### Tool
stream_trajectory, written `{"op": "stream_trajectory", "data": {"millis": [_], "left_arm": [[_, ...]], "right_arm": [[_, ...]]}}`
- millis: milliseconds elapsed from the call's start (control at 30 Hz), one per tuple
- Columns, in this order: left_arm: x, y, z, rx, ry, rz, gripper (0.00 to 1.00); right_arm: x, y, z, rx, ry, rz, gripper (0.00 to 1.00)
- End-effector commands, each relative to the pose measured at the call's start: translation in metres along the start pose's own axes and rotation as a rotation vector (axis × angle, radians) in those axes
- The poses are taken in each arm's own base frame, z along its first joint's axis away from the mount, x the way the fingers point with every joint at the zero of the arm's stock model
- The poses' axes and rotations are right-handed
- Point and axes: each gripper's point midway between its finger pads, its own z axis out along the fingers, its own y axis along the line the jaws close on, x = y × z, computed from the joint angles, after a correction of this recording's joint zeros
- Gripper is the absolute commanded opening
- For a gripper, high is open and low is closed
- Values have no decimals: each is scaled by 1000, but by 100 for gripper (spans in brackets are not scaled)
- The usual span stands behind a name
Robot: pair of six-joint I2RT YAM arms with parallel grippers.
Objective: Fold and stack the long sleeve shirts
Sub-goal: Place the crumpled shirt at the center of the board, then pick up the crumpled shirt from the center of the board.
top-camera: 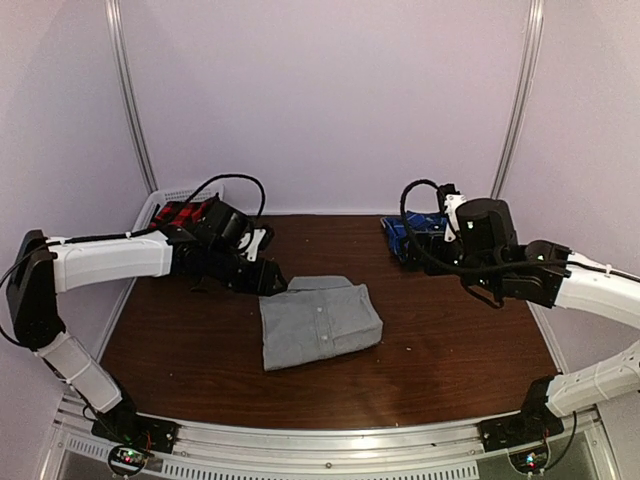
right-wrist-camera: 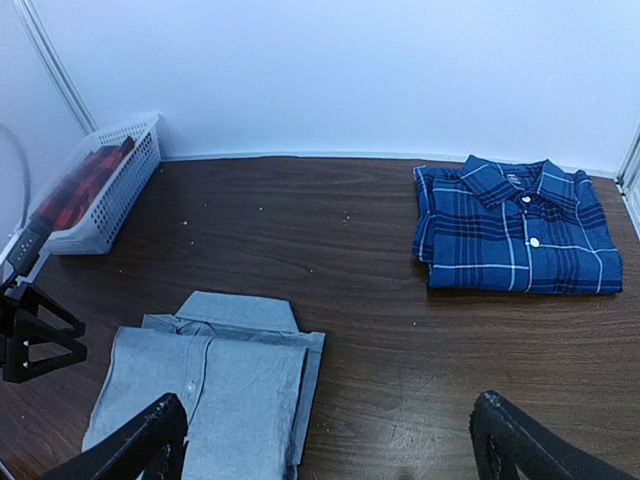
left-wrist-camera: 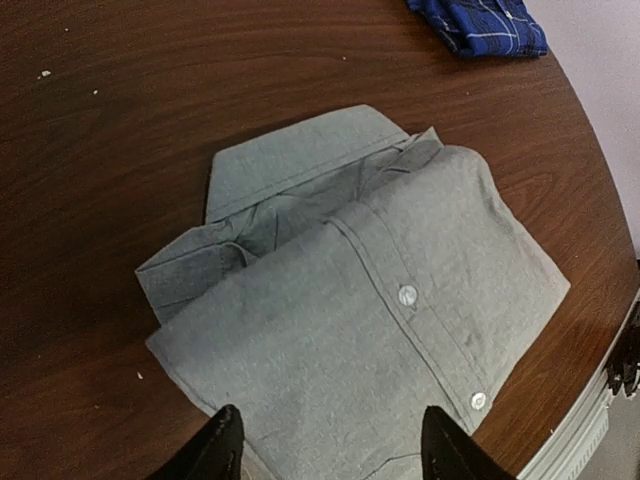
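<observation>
I'm driving a lab test cell here, not a home: a dark wooden table point(top-camera: 450, 340) boxed in by plain pale walls point(top-camera: 330, 100) and metal corner posts point(top-camera: 131, 100). The left arm point(top-camera: 110, 258) and right arm point(top-camera: 600, 290) are bolted to an aluminium rail point(top-camera: 330, 440), with a white plastic basket point(right-wrist-camera: 120, 185) alongside.

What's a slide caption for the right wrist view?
Folded grey shirt in the foreground, folded blue plaid shirt beyond, not yet stacked; white basket off to the side.
</observation>
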Motion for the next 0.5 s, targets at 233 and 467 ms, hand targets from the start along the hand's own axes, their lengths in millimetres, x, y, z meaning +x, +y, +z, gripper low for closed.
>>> {"op": "stream_trajectory", "data": {"millis": [233, 467], "left_arm": [[4, 22, -18, -85, -67, -82, 57], [23, 45, -2, -102, -43, -220, 52]], "right_arm": [[52, 29, 40, -94, 150, -74, 100], [78, 48, 93, -115, 257, -80, 97]]}}
